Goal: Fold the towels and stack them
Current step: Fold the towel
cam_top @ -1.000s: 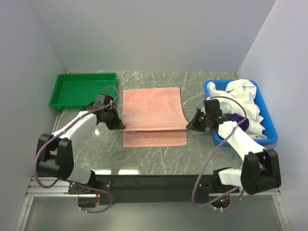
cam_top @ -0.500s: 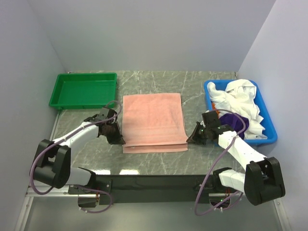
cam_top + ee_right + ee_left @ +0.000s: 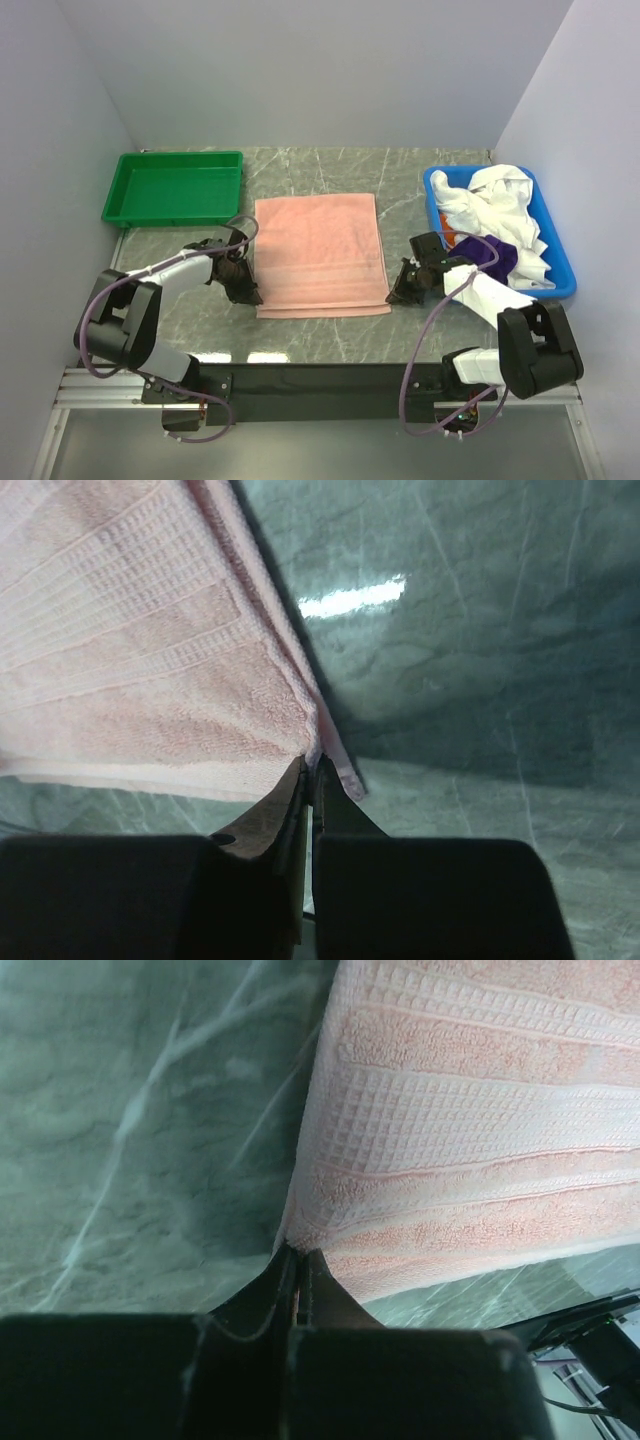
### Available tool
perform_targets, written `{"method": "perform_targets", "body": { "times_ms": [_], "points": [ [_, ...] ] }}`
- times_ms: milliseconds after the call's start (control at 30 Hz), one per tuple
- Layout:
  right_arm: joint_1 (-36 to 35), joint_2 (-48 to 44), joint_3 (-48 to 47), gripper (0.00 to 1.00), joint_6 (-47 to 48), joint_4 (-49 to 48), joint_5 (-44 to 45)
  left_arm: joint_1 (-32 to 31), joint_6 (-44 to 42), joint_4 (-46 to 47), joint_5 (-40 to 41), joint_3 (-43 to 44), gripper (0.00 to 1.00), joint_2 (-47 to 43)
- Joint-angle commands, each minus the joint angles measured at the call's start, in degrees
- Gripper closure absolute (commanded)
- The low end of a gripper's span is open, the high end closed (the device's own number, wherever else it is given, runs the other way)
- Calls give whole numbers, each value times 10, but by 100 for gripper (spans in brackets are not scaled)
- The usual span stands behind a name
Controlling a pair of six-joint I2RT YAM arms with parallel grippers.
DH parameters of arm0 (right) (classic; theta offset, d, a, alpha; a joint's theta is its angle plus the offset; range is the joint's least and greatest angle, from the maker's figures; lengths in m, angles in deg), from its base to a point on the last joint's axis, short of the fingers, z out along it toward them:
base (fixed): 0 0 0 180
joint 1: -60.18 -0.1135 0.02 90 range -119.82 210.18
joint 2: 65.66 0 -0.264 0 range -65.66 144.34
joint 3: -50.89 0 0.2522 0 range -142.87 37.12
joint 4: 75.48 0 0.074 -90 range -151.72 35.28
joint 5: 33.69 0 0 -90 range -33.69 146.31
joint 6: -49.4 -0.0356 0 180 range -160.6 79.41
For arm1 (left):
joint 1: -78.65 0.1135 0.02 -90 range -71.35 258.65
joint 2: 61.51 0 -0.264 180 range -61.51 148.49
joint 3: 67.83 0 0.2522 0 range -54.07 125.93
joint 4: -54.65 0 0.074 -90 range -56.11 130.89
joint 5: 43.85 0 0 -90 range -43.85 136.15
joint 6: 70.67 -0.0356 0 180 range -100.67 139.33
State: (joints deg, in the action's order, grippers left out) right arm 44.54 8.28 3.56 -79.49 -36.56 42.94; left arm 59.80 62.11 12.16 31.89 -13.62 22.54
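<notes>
A salmon-pink towel (image 3: 320, 255) lies folded in half on the marble table, its doubled edge toward the far side. My left gripper (image 3: 247, 294) is shut on the towel's near left corner (image 3: 300, 1235). On the opposite side my right gripper (image 3: 397, 293) is shut on the near right corner (image 3: 315, 742). Both pinch the upper layer low over the table. White towels (image 3: 495, 205), a deep purple towel (image 3: 492, 252) and a sliver of orange towel (image 3: 457, 240) are heaped in the blue bin (image 3: 560, 275).
A green tray (image 3: 172, 187) stands empty at the back left. The blue bin sits at the right edge, close to my right arm. Grey walls close in the table on three sides.
Both grippers have carried the towel's far edge toward the near side and down, so the upper layer now lies over the lower one and only a strip of the lower one shows at the near edge.
</notes>
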Motion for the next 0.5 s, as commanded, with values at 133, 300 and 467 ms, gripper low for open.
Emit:
{"method": "perform_targets", "body": {
  "times_ms": [133,300,467],
  "points": [
    [8,60,-35,100,1,-16,77,7,-16,4,96,38,99,77],
    [8,111,-66,100,-2,-37,91,20,-29,3,109,83,99,128],
    [9,159,-117,100,3,-43,106,36,-45,-2,122,135,99,178]
  ]
}}
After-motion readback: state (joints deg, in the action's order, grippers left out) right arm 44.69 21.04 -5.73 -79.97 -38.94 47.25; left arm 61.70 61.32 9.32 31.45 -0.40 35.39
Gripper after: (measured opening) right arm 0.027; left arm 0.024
